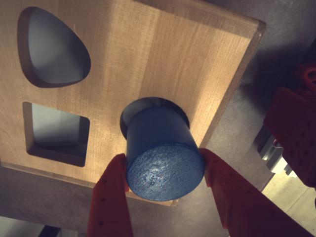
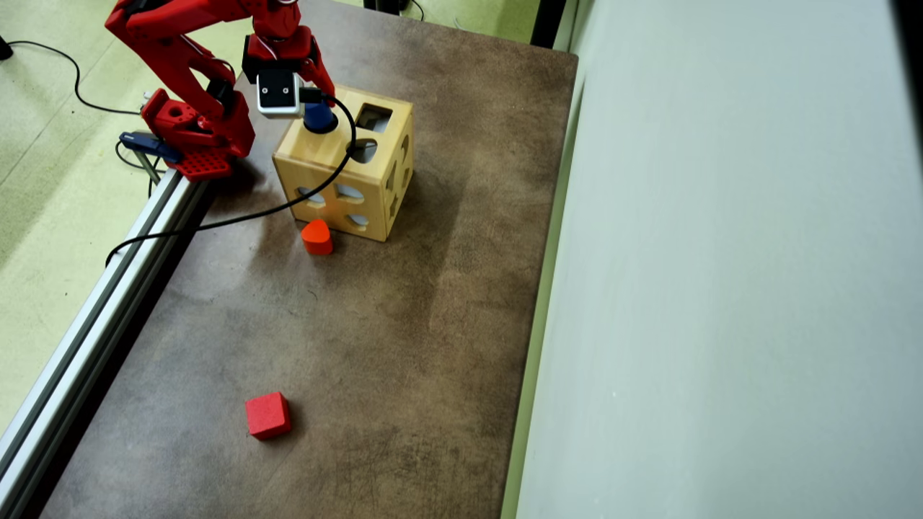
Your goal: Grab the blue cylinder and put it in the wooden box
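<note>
The blue cylinder stands tilted with its far end inside the round hole in the top face of the wooden box. My gripper is shut on the blue cylinder, one red finger pressed to its left side and the other to its right. The overhead view has the blue cylinder sticking up from the wooden box near the box's back-left corner, under my gripper and the white wrist camera.
A square hole and a rounded hole lie right of the cylinder. An orange-red rounded block sits against the box's front; a red cube lies far off. The arm base and a metal rail line the table's left edge.
</note>
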{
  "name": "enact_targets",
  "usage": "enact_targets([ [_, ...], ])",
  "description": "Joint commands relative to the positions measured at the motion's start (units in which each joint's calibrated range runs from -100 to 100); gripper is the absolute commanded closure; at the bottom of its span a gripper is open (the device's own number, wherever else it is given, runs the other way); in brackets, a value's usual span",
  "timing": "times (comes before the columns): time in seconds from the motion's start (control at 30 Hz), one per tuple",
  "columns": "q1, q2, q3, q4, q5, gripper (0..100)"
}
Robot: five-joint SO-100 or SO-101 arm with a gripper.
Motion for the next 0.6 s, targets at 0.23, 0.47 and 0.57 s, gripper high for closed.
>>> enact_targets([
  [0.23,0.24,-0.70,-0.58,0.49,-0.05,70],
  [0.47,0.17,-0.87,-1.12,0.49,0.20,62],
  [0.57,-0.35,-1.89,-1.48,0.57,0.29,62],
])
